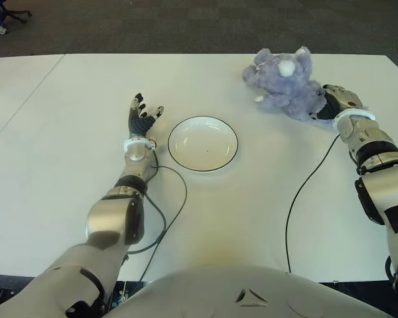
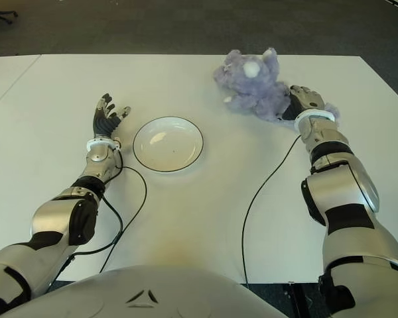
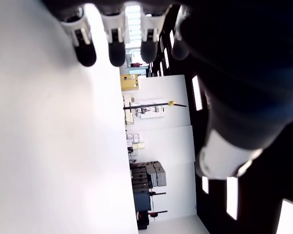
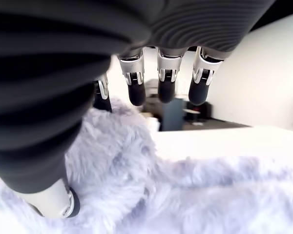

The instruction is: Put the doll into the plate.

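Note:
A fluffy purple doll (image 1: 285, 83) lies on the white table (image 1: 252, 218) at the far right. My right hand (image 1: 331, 103) is against the doll's right side. In the right wrist view its fingers (image 4: 166, 83) stretch straight out above the fur (image 4: 185, 195) and the thumb (image 4: 49, 195) presses into it; the hand is open, not closed round the doll. A white plate (image 1: 203, 144) with a dark rim sits empty at the table's middle. My left hand (image 1: 142, 119) shows just left of the plate, fingers (image 3: 112, 48) spread and holding nothing.
Black cables trail across the table from each wrist, one (image 1: 298, 192) on the right and one (image 1: 166, 212) looping below the plate. A second white table (image 1: 13, 86) adjoins on the left. Dark floor lies beyond the far edge.

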`<state>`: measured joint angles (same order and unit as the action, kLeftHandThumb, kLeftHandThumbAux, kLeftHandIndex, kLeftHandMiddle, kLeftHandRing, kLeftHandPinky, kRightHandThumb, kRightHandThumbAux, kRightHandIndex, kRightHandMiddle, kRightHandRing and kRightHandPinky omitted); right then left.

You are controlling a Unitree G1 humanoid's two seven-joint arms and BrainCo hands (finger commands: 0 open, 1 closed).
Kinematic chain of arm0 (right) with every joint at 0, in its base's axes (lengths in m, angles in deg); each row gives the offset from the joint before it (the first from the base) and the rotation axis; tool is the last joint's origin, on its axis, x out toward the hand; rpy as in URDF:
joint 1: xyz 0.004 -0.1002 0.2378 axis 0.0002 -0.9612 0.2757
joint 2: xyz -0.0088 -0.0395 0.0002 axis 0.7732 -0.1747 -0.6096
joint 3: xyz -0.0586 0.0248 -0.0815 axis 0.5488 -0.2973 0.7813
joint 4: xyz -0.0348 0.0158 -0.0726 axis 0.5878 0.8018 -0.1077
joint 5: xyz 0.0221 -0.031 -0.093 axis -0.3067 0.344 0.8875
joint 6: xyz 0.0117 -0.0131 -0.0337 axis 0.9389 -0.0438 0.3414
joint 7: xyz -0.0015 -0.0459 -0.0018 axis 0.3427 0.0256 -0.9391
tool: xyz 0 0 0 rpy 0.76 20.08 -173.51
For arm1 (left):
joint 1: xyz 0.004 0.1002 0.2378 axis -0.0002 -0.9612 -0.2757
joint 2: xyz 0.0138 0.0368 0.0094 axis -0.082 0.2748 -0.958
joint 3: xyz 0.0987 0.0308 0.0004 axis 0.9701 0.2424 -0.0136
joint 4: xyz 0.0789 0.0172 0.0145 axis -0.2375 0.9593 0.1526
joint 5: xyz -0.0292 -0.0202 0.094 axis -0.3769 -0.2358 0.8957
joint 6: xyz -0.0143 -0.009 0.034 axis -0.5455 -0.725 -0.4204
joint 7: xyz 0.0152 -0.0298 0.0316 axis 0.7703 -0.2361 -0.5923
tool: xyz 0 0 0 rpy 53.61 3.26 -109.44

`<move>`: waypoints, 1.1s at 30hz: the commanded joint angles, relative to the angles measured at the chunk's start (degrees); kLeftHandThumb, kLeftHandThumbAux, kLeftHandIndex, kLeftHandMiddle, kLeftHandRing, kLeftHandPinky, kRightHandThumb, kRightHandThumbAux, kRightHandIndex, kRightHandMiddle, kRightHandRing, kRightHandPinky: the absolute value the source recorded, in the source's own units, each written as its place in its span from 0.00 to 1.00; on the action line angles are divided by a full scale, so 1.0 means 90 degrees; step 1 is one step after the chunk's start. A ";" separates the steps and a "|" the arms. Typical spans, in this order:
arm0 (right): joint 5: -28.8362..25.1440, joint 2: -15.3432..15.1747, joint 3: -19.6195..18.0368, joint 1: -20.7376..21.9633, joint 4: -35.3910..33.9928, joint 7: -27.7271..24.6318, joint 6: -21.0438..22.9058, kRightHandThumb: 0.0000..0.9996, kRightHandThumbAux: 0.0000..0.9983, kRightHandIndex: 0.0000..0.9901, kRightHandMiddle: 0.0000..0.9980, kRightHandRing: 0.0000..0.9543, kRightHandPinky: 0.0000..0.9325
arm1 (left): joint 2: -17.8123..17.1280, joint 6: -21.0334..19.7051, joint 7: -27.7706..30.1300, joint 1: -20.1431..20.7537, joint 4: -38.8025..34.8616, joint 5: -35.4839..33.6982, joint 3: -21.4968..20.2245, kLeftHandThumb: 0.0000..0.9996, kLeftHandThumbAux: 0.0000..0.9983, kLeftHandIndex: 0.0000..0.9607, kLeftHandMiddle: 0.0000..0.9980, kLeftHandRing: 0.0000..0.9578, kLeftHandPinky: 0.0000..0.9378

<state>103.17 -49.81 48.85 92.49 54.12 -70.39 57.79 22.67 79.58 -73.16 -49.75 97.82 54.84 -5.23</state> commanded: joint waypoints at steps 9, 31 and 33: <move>-0.0264 0.0872 -0.0210 -0.0318 0.0131 -0.0802 0.0182 0.30 0.72 0.42 0.07 0.00 0.00 | 0.0408 -0.0612 -0.0161 -0.0903 0.0607 0.0053 0.0077 0.11 0.76 0.05 0.08 0.09 0.10; -0.0363 0.2173 0.0327 -0.1315 -0.0394 -0.1598 -0.2910 0.20 0.77 0.11 0.06 0.05 0.07 | 0.0448 -0.0599 -0.0130 -0.0904 0.0598 0.0018 0.0082 0.10 0.77 0.05 0.09 0.10 0.11; -0.0340 0.2024 0.0468 -0.1343 -0.0541 -0.1596 -0.3545 0.24 0.79 0.11 0.07 0.06 0.09 | 0.0456 -0.0600 -0.0113 -0.0893 0.0598 0.0006 0.0074 0.10 0.78 0.05 0.09 0.10 0.11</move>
<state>95.78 -33.85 46.62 89.04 48.80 -77.69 36.98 22.96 79.62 -74.47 -49.61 97.71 54.90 -4.74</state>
